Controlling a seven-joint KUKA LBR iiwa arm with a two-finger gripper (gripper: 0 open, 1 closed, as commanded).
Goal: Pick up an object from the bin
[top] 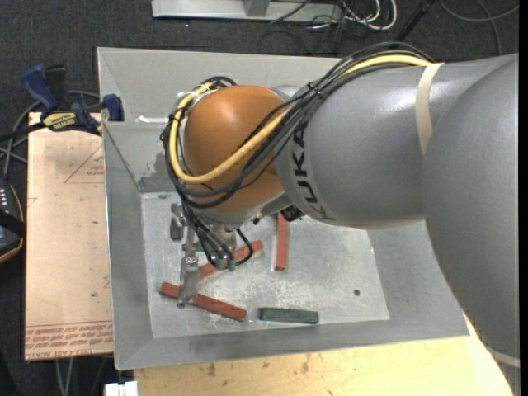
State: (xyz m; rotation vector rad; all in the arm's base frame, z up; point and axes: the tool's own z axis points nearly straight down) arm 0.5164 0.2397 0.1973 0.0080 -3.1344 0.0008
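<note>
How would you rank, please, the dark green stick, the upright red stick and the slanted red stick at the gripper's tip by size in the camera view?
1. Slanted red stick: apparently longest, though the gripper crosses it.
2. Dark green stick and upright red stick: look alike, so unranked.

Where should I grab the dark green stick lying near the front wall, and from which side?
Probably its middle, from straight above, fingers closing across its narrow width. The green stick lies flat on the bin floor, its long sides free, with the nearest red stick just off one end.
</note>
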